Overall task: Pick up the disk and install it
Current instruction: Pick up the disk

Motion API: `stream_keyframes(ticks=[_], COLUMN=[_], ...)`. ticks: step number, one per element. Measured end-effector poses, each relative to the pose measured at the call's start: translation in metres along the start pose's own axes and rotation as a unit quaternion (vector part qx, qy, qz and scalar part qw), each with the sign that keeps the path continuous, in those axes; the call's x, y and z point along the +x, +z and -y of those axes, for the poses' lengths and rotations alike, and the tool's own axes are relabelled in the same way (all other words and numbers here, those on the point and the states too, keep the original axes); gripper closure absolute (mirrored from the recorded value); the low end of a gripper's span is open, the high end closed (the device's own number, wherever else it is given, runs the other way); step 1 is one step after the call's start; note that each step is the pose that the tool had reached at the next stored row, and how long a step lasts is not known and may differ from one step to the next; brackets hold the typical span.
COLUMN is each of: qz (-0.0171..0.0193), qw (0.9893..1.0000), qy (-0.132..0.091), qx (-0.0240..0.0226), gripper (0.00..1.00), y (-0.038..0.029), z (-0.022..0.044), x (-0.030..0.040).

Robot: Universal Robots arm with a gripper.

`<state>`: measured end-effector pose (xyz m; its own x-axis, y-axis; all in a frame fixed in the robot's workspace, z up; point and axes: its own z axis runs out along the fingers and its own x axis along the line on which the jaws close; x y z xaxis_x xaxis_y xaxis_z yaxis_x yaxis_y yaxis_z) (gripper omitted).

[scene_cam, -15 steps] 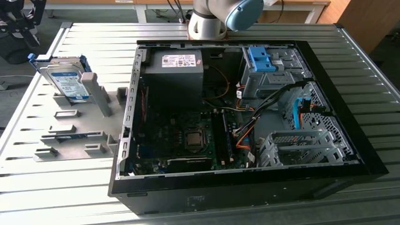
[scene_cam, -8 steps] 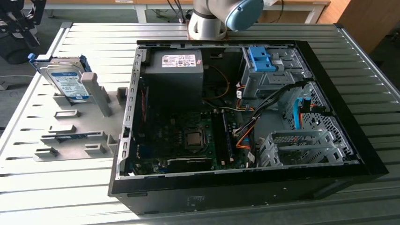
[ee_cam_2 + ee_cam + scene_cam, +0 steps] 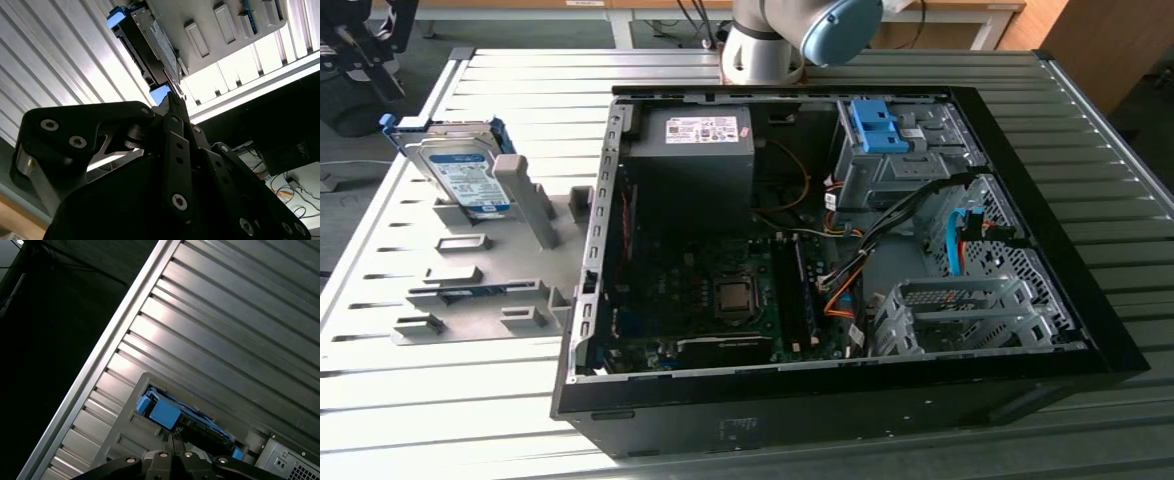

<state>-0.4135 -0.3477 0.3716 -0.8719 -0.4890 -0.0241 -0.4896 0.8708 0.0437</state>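
The disk (image 3: 460, 170) is a silver drive with a white-and-blue label and a blue frame. It stands on edge in a grey holder (image 3: 520, 200) at the exterior view's left, outside the computer case. In both wrist views the disk (image 3: 150, 45) (image 3: 167, 412) lies beyond my gripper's tips, apart from them. My gripper (image 3: 173, 100) (image 3: 170, 439) is shut with its fingertips together and nothing between them. The arm (image 3: 774, 40) rises at the back of the table.
An open black computer case (image 3: 1067, 330) lies on the slatted metal table (image 3: 225, 315). A blue bracket (image 3: 874, 125) sits on its drive bay and a grey box with a white sticker (image 3: 700, 150) at its back. The grey fixture plate (image 3: 467, 290) carries several slotted holders.
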Motion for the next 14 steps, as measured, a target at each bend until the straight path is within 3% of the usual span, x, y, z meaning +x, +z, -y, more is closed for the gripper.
stream_keyframes(ticks=[14], qz=[-0.0009], qw=[0.9998], qy=[-0.022], qx=[-0.0005], gripper=[0.89], y=[0.0000], z=[0.0000], x=[0.0000])
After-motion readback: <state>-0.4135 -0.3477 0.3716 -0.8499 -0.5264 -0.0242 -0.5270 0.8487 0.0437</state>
